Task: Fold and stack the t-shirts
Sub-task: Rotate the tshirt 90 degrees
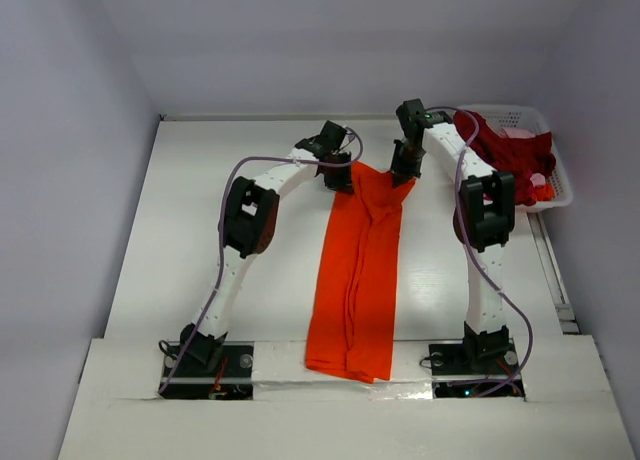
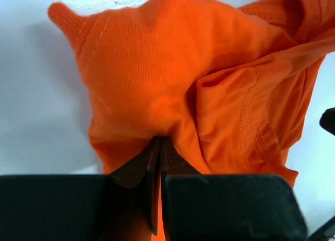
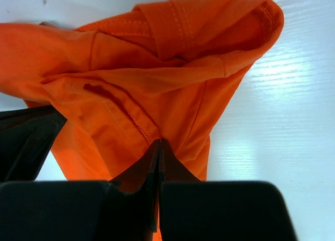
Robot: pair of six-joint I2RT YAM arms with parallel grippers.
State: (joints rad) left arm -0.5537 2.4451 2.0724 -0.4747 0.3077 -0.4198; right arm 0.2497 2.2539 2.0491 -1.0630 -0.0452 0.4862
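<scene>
- One white desk point(image 1: 200, 230) carries everything, with both arms bolted at its near edge.
- Orange shirt point(image 1: 358, 280): lies as a long narrow strip down the middle, between the arms. Its sides look already folded in and its far end is raised. By my reading, the fold along its length is left to do.
- Basket point(image 1: 562, 185): sits at the far right corner, beside the right arm and clear of the strip's path.
- Crimson shirt point(image 1: 510, 152): heaped in the basket, unfolded, with a bit of pink cloth point(image 1: 520, 133). Nothing is stacked yet.
- Left tool point(image 1: 338, 177): clamped on the strip's far left corner.
- Right tool point(image 1: 403, 172): pinched on the far right corner.
</scene>
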